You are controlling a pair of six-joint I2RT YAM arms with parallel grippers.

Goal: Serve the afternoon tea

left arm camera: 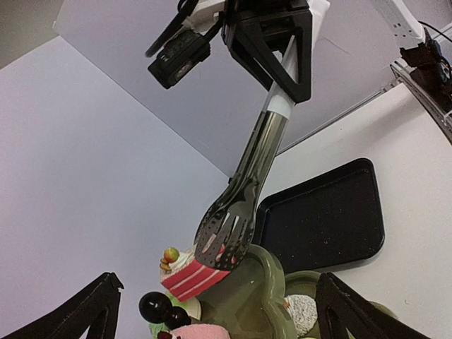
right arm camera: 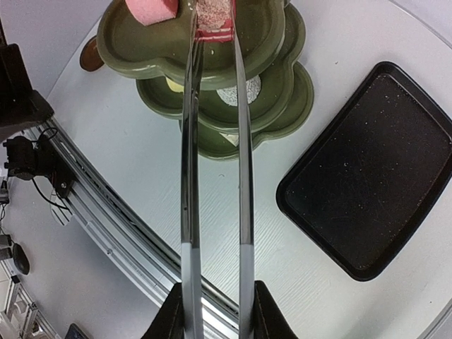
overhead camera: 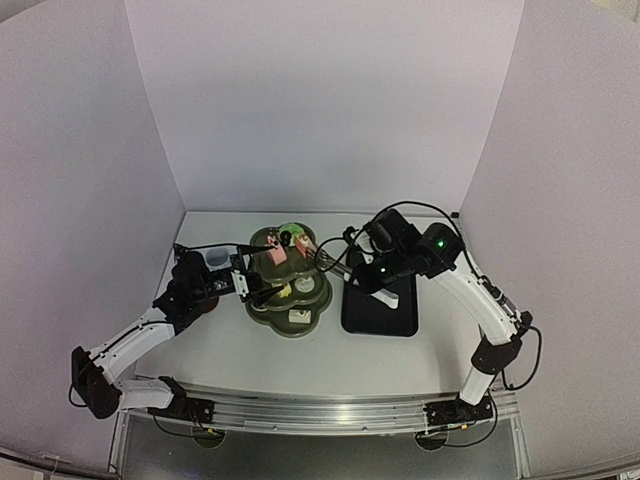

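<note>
Olive-green three-tier stand [right arm camera: 127, 39], flower-lobed and glossy, is set on the white table [right arm camera: 141, 176], just beside the black tray [right arm camera: 374, 169].

Top tier: a pink cake [right arm camera: 152, 8] and a red-and-white striped cake slice [left arm camera: 192, 277], topped with small fruit, are seen here. Middle tier: a white powdered doughnut [right arm camera: 239, 90] and a pale yellow piece, both partly covered by the tier above. The lowest tier's contents are mostly hidden.

The tray is rectangular, round-cornered, matt and finely speckled.

Metal tongs [right arm camera: 244, 176], polished, with slotted spoon-shaped heads, are clamped at the handle end by the right gripper [right arm camera: 215, 314]. The two arms are drawn nearly parallel with a narrow gap left, and the striped slice is pinched between the tips over the top tier. Whether it is lifted clear cannot be told.

The left gripper [left arm camera: 217, 282] is spread wide beside the stand, and nothing is held.

A round brown coaster [right arm camera: 90, 55] is partly seen to the left of the stand. A bluish cup [overhead camera: 215, 258] is noted near the left arm.
</note>
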